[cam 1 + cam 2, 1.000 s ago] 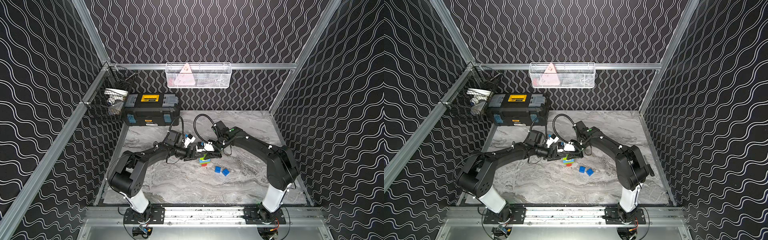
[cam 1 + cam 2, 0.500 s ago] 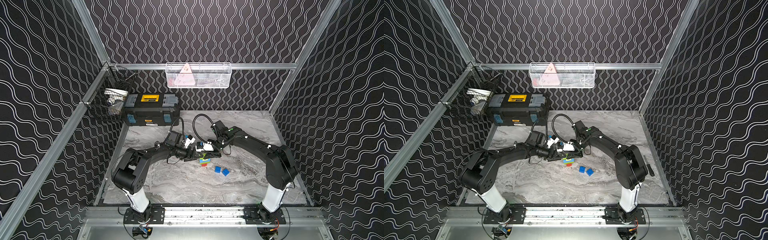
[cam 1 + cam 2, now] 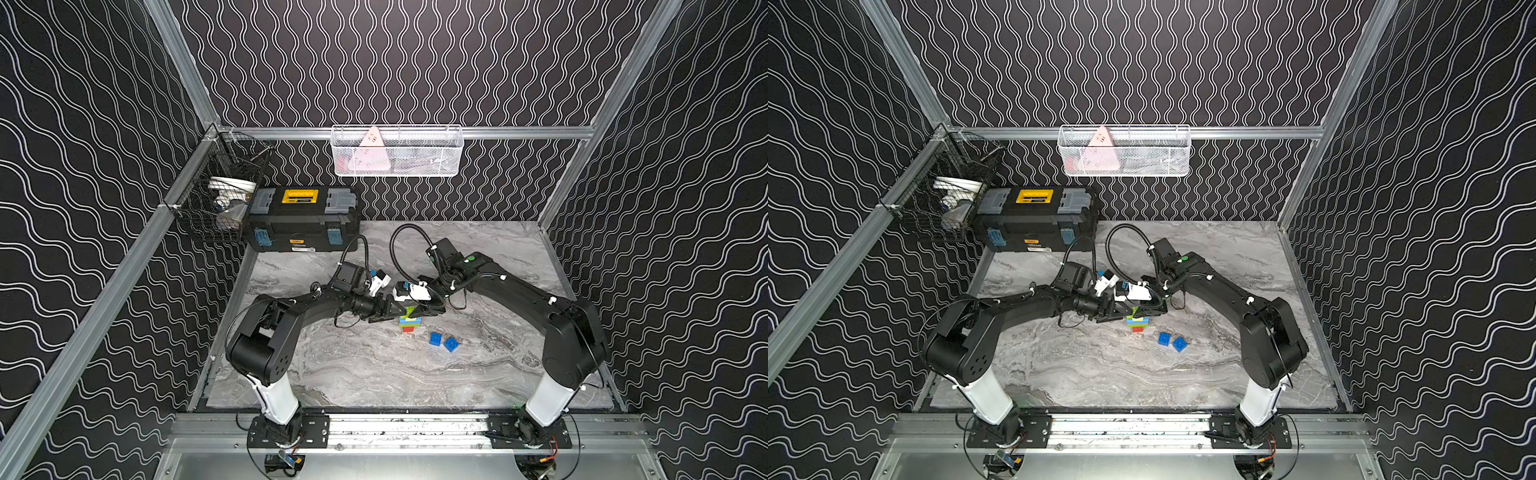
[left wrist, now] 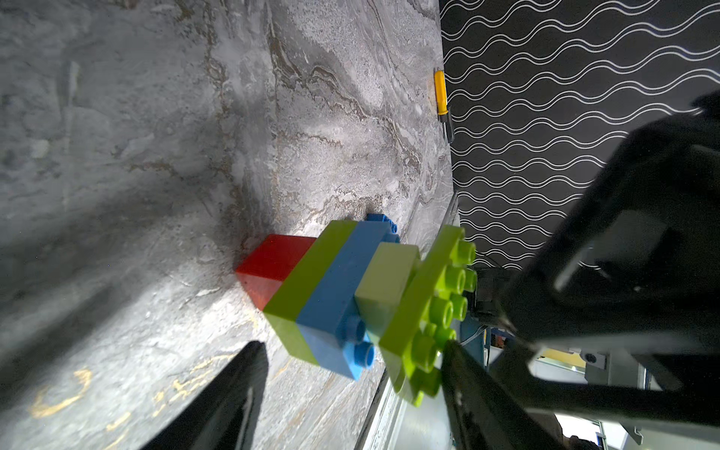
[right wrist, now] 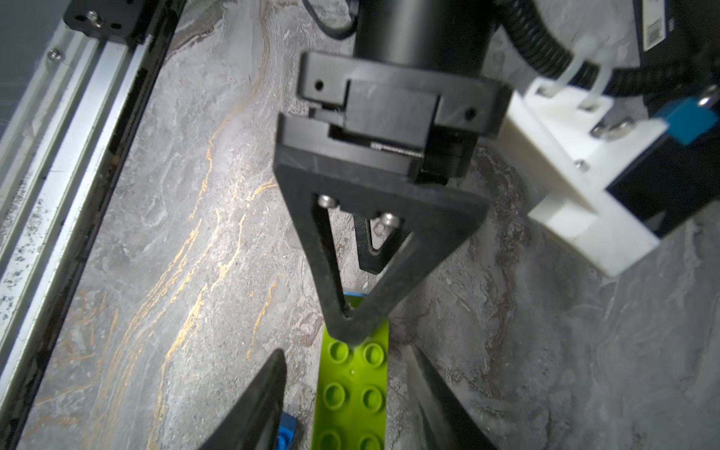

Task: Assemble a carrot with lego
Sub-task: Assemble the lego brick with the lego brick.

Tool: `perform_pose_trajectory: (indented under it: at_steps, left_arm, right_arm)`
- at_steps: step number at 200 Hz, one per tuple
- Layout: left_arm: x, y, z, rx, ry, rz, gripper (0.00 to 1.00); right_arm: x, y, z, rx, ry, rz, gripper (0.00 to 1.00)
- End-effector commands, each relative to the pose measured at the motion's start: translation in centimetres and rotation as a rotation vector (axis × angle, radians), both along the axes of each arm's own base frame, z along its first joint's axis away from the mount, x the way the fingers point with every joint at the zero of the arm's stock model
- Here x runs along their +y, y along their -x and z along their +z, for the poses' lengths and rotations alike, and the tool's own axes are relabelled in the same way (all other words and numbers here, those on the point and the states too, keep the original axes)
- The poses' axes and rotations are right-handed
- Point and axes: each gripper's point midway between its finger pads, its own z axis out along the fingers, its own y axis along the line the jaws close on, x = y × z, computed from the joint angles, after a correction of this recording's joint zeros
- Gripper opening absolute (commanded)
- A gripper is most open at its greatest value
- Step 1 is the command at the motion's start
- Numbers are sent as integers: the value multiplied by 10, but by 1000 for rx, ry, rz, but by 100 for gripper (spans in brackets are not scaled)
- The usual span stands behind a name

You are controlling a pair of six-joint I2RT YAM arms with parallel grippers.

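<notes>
The carrot (image 3: 410, 321) (image 3: 1138, 322) stands on the marble with its red brick (image 4: 272, 265) down, then lime green, light blue (image 4: 339, 296), pale yellow (image 4: 385, 280) and a wide lime green brick (image 4: 424, 311) (image 5: 350, 397) on top. My left gripper (image 3: 388, 309) (image 4: 350, 345) is open around the stack's upper end, one finger resting on the top brick's studs. My right gripper (image 3: 419, 309) (image 5: 345, 352) is open astride that lime brick, with a gap on each side. Two dark blue bricks (image 3: 435, 338) (image 3: 451, 344) lie loose to the stack's right.
A black toolbox (image 3: 303, 224) stands at the back left, beside a black wire basket (image 3: 216, 199) on the left rail. A white mesh basket (image 3: 397, 151) hangs on the back wall. A yellow-handled screwdriver (image 4: 441, 93) lies by the wall.
My right gripper's jaws have come apart off the top lime green brick. The left jaws have narrowed a little. Both arms stay about where they were.
</notes>
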Motion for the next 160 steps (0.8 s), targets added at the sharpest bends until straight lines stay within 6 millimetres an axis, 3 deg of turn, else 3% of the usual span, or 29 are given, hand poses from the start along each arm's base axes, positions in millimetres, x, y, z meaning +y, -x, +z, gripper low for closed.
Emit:
perform_pose_trajectory:
  at_steps: [1, 32, 60, 93, 160]
  left_arm:
    - [-2, -5, 5, -25, 7, 7, 75]
    - [-2, -5, 7, -25, 12, 8, 76]
    - [-2, -5, 7, -21, 16, 6, 76]
    - [-2, -5, 6, -19, 18, 7, 76]
    - [-2, -4, 5, -16, 18, 7, 76]
  right_arm:
    - [5, -3, 10, -4, -65, -19, 51]
    - [-5, -23, -9, -69, 23, -74, 50]
    - [0, -33, -8, -96, 3, -97, 49]
    - [3, -32, -8, -75, -6, -95, 48]
    - [-12, -28, -33, -57, 99, -92, 47]
